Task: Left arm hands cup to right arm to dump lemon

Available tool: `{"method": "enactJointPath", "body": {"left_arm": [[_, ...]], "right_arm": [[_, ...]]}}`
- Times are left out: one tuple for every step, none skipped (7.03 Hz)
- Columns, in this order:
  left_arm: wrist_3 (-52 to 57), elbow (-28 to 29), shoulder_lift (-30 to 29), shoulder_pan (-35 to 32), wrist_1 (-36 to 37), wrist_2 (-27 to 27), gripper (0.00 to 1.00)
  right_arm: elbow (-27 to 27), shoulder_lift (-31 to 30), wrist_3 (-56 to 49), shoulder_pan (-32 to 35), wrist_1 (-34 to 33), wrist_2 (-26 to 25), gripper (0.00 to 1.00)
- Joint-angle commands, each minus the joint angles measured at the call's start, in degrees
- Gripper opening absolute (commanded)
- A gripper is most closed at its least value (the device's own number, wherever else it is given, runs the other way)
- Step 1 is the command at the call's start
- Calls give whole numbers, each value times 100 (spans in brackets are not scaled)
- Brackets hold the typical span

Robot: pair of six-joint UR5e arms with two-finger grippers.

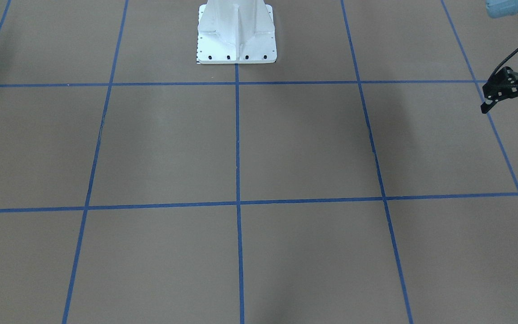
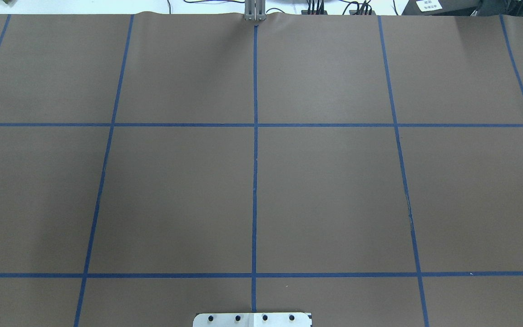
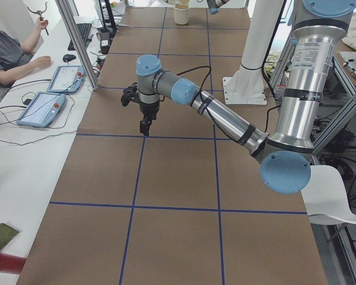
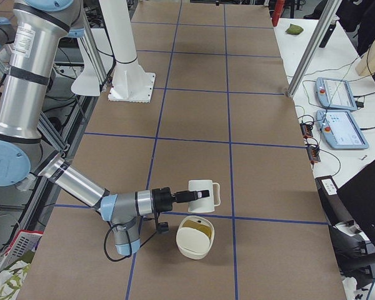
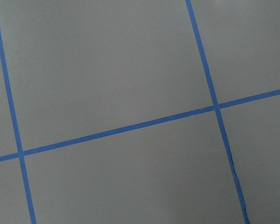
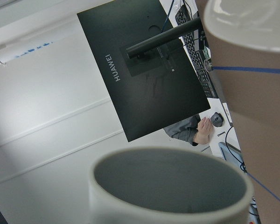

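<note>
- The small white ceramic cup [image 4: 203, 194] with a loop handle hangs well above the brown, blue-taped bench [image 4: 194, 112]. It is tipped on its side at the tip of the slim grey right arm [image 4: 81, 184], with its mouth towards a round white bowl [image 4: 187, 248].
- The right fingers [image 4: 182, 196] are closed on the cup.
- Yellow-green lemon [image 4: 200, 232] lies in the bowl, and the cup's grey inside looks bare. I judge the dump is done, or nearly so.
- The next move calls for righting the cup and setting it down clear of the bowl.
- The left fingers [image 1: 488, 103] hang spread wide and hold nothing, well apart from the cup.
- Count: one cup, one bowl and two arms. The lemon pieces are too small to count.
</note>
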Motion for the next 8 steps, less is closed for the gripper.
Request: {"method": "enactJointPath", "body": {"left_arm": [[0,0,9,0,0,0,100],[0,0,0,0,0,0,100],[-9,9,9,9,0,0,100],[-18,0,0,9,0,0,100],[-18,17,0,9,0,0,100],[-35,9,0,9,-9,-9,100],[-44,9,0,9,-9,-9,100],[-53,9,0,9,-9,-26,100]], "right_arm": [[36,12,-1458,-4,-6,541,3],[97,-23,-2682,5,2,1161,3],[62,-32,-3529,-4,-76,1445,0],[62,-41,-4156,-4,-94,1466,0],[53,-67,-5015,5,-268,1492,0],[36,-128,-6050,5,-531,1501,0],[44,-155,-7139,5,-647,1510,0],[27,-173,-8229,5,-683,1510,0]]}}
